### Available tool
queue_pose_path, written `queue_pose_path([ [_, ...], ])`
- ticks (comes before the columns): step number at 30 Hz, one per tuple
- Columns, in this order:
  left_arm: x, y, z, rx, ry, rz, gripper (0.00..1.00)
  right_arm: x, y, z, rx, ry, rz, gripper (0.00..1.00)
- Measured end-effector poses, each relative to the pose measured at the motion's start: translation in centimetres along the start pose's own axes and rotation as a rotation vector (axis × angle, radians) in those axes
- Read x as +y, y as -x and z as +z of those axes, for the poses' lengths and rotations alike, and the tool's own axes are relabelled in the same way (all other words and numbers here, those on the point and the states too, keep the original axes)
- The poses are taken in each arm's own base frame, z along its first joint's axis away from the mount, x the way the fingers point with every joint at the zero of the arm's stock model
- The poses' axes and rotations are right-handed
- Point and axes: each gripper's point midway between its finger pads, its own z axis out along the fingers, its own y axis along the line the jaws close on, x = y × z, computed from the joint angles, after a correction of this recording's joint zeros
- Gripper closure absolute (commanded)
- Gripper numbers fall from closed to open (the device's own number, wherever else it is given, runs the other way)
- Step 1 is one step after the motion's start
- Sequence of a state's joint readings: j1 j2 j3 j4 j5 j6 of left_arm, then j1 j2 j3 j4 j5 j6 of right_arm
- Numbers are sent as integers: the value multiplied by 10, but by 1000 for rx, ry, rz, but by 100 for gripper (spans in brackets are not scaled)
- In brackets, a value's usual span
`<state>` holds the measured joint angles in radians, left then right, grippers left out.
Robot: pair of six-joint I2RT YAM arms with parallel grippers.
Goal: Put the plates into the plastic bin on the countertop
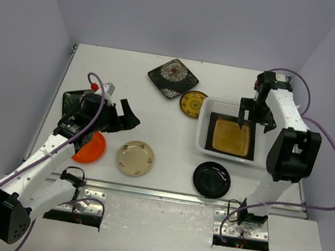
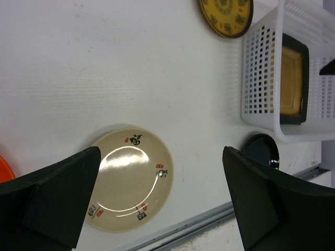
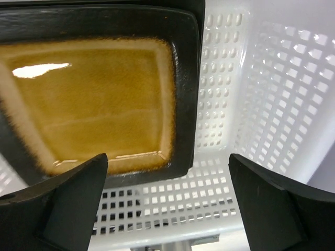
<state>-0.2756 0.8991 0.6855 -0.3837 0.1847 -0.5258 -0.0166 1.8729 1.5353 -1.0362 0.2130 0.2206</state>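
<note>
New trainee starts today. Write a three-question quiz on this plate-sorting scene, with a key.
1. True or false: the amber square glazed plate lies inside the white perforated plastic bin.
2. Which plate lies on the white countertop nearest the bin's near wall? A round cream plate; B round glossy black plate; C round orange plate.
3. Fill in: on the right arm, the jaws stand ____.
Key: 1 true; 2 B; 3 open.
</note>
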Motion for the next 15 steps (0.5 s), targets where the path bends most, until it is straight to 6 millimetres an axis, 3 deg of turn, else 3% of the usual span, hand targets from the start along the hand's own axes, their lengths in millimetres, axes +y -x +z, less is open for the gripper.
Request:
queue_pose_path([
  [4, 8, 13, 10, -58, 59, -62, 0, 9, 10, -43, -131, 80, 29, 1],
  [8, 15, 20, 40, -60, 104, -156, 0, 42, 11, -123, -422, 295, 47, 1],
  [12, 24, 20, 81, -36, 137, -265, 0, 77, -27, -208, -736, 638, 69, 1],
  [15, 28, 23, 108, -33, 147, -329, 0, 94, -66, -237, -857, 854, 71, 1],
])
